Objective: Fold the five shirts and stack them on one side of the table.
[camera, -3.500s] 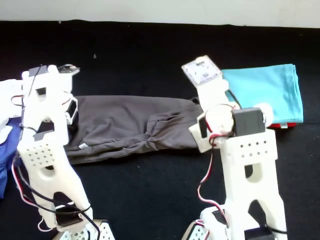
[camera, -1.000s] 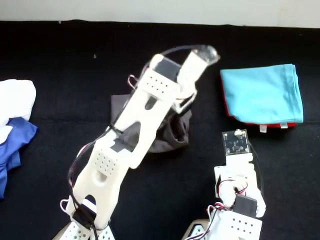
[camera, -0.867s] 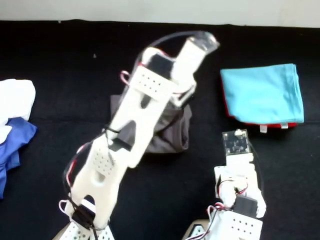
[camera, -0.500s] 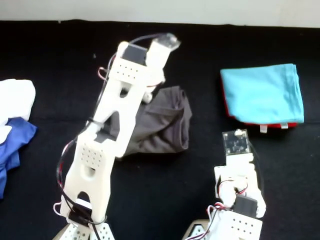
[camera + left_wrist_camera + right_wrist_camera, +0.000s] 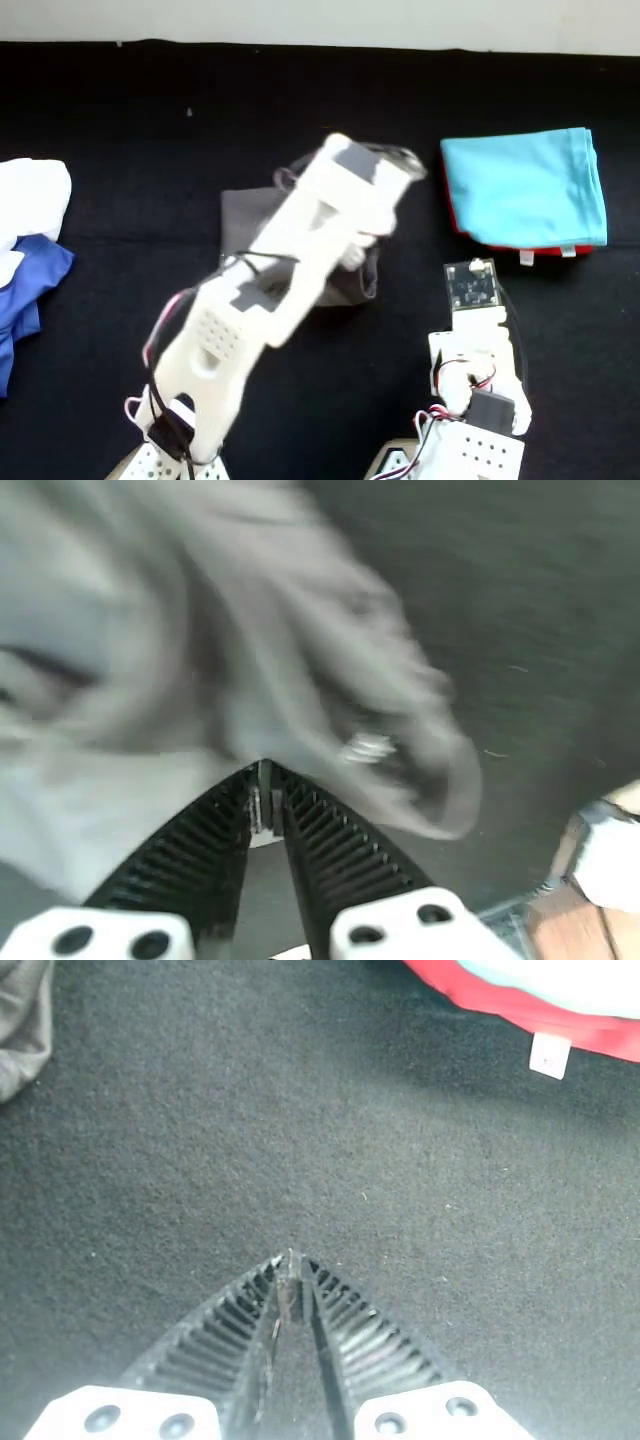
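Observation:
A grey shirt [image 5: 248, 215] lies folded into a rough square at the table's middle, with my left arm stretched across it. My left gripper [image 5: 405, 162] hangs over the shirt's near right part. In the left wrist view the left gripper [image 5: 264, 772] is shut, its tips meeting above the rumpled grey shirt [image 5: 200, 670]. A folded cyan shirt [image 5: 525, 185] rests on a red shirt [image 5: 565, 250] at the right. My right gripper [image 5: 476, 268] sits drawn back near the front; in its own view the right gripper [image 5: 290, 1260] is shut over bare black table.
A white shirt [image 5: 30, 200] and a blue shirt [image 5: 25, 290] lie crumpled at the left edge. The red shirt [image 5: 500, 1000] with its white tag [image 5: 548, 1055] lies just beyond my right gripper. Black cloth covers the table [image 5: 120, 120].
The grey shirt went from a long spread strip to a compact fold. My left arm swung left over it, then back right and nearer. The right arm drew back to the front edge.

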Controlling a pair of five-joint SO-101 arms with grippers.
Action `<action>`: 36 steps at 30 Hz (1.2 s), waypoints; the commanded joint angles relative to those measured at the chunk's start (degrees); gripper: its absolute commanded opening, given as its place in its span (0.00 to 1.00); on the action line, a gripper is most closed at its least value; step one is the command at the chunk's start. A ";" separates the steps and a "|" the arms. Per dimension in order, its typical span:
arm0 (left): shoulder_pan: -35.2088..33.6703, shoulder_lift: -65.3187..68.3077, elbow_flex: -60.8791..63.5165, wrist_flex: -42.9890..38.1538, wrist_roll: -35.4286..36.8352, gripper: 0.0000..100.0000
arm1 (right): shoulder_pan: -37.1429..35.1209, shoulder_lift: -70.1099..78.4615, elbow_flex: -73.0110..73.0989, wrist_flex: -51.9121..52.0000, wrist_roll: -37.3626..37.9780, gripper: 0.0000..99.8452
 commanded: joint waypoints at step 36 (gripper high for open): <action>2.33 -2.51 2.24 0.00 4.48 0.01 | 0.57 -0.48 7.60 0.22 0.26 0.01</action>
